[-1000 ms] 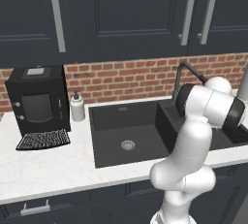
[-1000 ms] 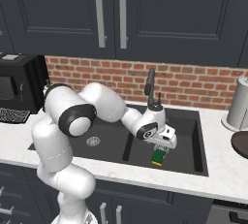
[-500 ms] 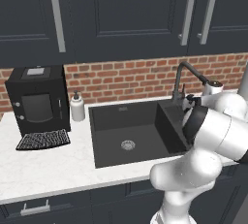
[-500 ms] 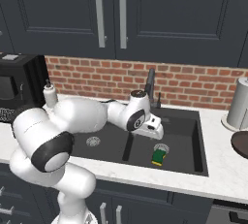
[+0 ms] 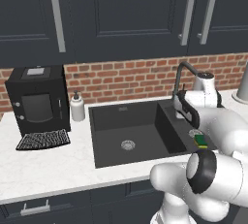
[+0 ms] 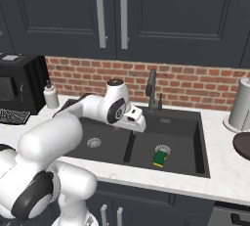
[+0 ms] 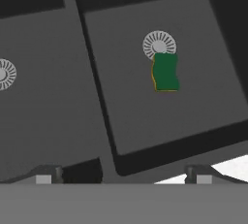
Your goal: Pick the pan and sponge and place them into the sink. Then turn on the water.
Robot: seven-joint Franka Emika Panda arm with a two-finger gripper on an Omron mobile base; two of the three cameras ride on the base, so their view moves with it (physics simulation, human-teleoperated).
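The green sponge (image 7: 165, 72) lies flat in the right basin of the black sink (image 6: 205, 164), just beside the round drain (image 7: 159, 44); it also shows as a sponge (image 6: 159, 158) and a sponge (image 5: 200, 140). My gripper (image 7: 123, 177) hangs open and empty above the divider between the basins, clear of the sponge; it is also seen as the gripper (image 6: 138, 122) and the gripper (image 5: 187, 110). A dark pan (image 6: 242, 144) sits on the counter at the far right, cut by the frame edge. The arched faucet (image 6: 152, 89) shows no water.
A black coffee machine (image 5: 36, 99), a white soap dispenser (image 5: 77, 107) and a dark mat (image 5: 42, 139) stand left of the sink. A pale canister (image 6: 241, 105) stands right of it, behind the pan. Dark wall cabinets hang above the brick backsplash.
The open gripper has risen off the sponge and swung left toward the basin divider. The sponge stays on the right basin floor.
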